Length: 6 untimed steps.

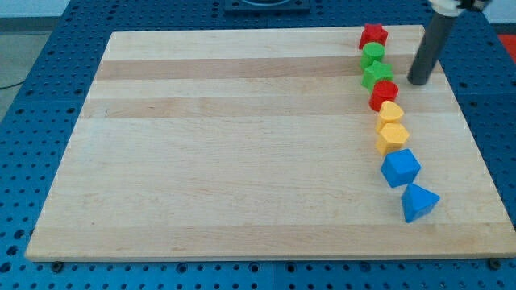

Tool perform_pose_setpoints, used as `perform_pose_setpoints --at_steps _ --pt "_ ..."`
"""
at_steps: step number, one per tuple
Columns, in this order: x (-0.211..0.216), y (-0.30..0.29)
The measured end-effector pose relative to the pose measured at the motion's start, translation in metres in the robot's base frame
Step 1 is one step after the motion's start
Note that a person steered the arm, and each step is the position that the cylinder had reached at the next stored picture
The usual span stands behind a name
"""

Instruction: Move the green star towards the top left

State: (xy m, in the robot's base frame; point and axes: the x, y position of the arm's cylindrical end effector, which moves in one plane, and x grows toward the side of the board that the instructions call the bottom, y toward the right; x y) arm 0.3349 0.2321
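Wooden board on a blue perforated table, bare across the view's left and middle. Near the right edge, a curving column of eight blocks, most touching: red star at top, green cylinder, green star, red cylinder, yellow heart, yellow hexagon, blue cube, blue pyramid lowest. Green star hemmed between green cylinder above and red cylinder below. Just right of it, apart, my tip: bare dark rod, holding nothing, touching no block.
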Motion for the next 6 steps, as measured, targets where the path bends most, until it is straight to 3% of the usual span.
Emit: perform_pose_setpoints --at_steps 5,6 --pt "0.005 -0.196" --pt "-0.021 -0.226"
